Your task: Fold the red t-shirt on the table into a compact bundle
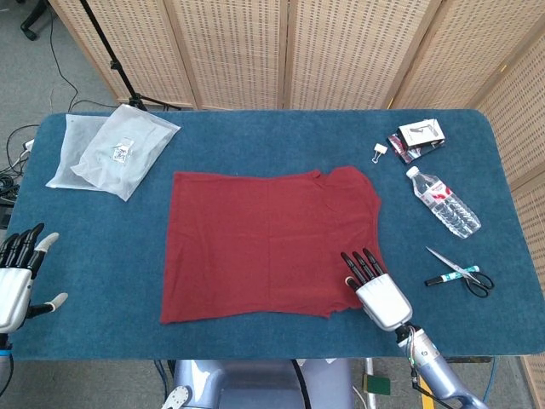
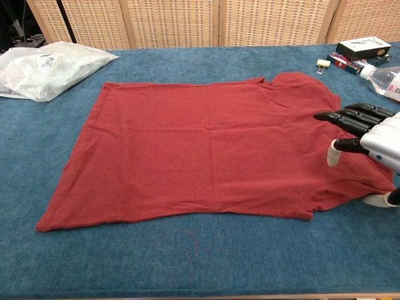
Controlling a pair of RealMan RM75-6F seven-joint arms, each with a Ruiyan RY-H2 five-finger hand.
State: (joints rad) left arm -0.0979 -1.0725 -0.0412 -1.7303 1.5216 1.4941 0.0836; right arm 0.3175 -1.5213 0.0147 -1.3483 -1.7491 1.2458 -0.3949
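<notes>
The red t-shirt point(image 1: 268, 243) lies spread flat on the blue table, collar to the right; the chest view shows the same red t-shirt point(image 2: 206, 150). My right hand point(image 1: 375, 290) hovers over the shirt's near right corner by the sleeve, fingers stretched forward and apart, holding nothing. In the chest view that right hand point(image 2: 369, 134) sits above the sleeve at the right edge. My left hand point(image 1: 17, 277) is open at the table's near left edge, well away from the shirt.
A clear plastic bag point(image 1: 111, 149) lies at the far left. To the right are a binder clip point(image 1: 380, 152), a small box point(image 1: 419, 136), a water bottle point(image 1: 444, 203) and scissors point(image 1: 460, 274). The table's front edge point(image 1: 272, 349) is close to the shirt's near side.
</notes>
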